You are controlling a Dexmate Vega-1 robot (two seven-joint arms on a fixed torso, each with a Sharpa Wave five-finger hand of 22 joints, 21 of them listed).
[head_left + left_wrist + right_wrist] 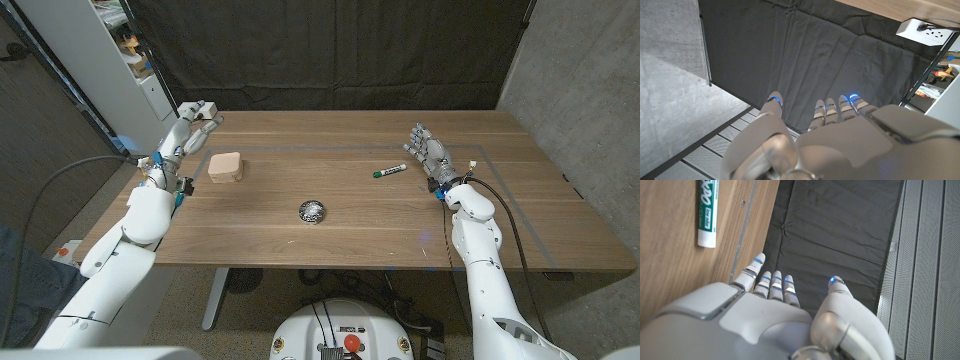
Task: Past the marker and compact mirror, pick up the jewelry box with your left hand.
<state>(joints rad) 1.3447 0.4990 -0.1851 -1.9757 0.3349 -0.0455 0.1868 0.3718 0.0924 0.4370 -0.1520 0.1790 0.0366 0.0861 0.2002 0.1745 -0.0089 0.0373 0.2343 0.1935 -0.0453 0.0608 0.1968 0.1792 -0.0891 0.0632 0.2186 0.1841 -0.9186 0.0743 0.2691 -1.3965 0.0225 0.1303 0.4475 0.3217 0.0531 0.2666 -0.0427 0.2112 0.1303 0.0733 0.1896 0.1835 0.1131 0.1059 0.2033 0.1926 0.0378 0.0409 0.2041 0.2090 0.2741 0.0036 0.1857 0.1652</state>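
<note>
My left robot hand [196, 122] hovers spread and empty just beyond the box [226, 167] on the desk's [350, 230] left side, too high to knock it away.

Matt wood-grain table [400, 225]; on it a matt tan box [226, 167], a shiny patterned mirror [312, 211] and a smooth plastic marker [390, 171]. Behind the table, creased black cloth [330, 50].

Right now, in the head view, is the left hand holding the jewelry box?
No. The left hand is raised with nothing in it, and the jewelry box sits apart from it on the table.
</note>
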